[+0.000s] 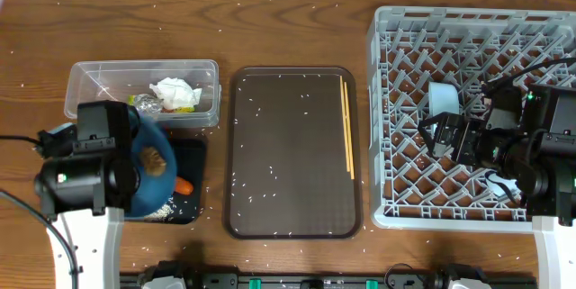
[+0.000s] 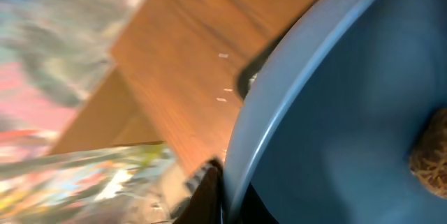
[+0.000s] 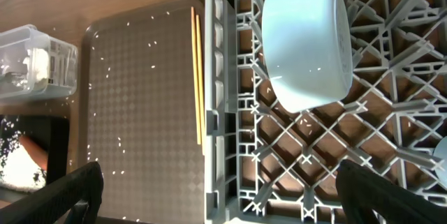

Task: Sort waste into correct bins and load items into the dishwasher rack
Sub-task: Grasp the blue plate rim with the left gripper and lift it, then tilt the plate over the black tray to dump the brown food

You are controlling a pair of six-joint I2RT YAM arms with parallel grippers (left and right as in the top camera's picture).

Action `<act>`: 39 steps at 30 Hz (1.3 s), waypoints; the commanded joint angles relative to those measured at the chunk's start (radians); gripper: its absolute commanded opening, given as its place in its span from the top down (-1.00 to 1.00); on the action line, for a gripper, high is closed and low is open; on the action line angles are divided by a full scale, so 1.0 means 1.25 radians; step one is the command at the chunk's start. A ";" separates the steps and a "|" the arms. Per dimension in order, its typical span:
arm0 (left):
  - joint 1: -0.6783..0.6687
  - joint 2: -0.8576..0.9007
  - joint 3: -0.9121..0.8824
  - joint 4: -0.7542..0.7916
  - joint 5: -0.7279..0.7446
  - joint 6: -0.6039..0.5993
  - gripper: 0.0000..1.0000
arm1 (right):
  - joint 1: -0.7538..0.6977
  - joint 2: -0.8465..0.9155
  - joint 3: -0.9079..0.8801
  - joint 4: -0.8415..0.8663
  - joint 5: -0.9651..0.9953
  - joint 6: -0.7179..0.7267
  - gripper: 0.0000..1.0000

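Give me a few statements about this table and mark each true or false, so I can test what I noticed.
1. The crumpled tissue is in the clear tub. True.
2. The white bowl sits in the clear tub too. False: it is in the grey rack.
3. The chopsticks lie on the brown tray. True.
4. The right fingers are clamped on the bowl. False: they are spread open, apart from it.
5. A brown food lump sits on the blue plate. True.

Hidden, cropped and blurred parts

The left arm [image 1: 85,172] covered much of the large blue plate [image 1: 151,145]. The left wrist view was blurred, and its right edge cropped the small brown food lump [image 2: 429,158].
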 commanded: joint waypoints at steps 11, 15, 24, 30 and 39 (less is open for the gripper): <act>0.004 0.072 0.017 -0.026 -0.458 0.025 0.88 | 0.005 0.000 0.005 0.013 -0.004 0.005 -0.99; -0.004 0.138 0.015 -0.023 -0.454 0.026 0.88 | 0.005 0.000 0.005 0.009 -0.004 0.005 -0.99; -0.061 0.257 0.015 -0.036 -0.509 0.032 0.88 | 0.005 0.000 0.005 -0.009 -0.004 -0.004 -0.98; -0.058 0.260 0.015 -0.026 -0.506 0.031 0.87 | 0.005 0.000 0.005 -0.011 -0.004 -0.004 -0.98; -0.074 0.228 0.028 -0.031 -0.430 0.027 0.88 | 0.005 0.000 0.005 -0.014 -0.004 -0.005 -0.98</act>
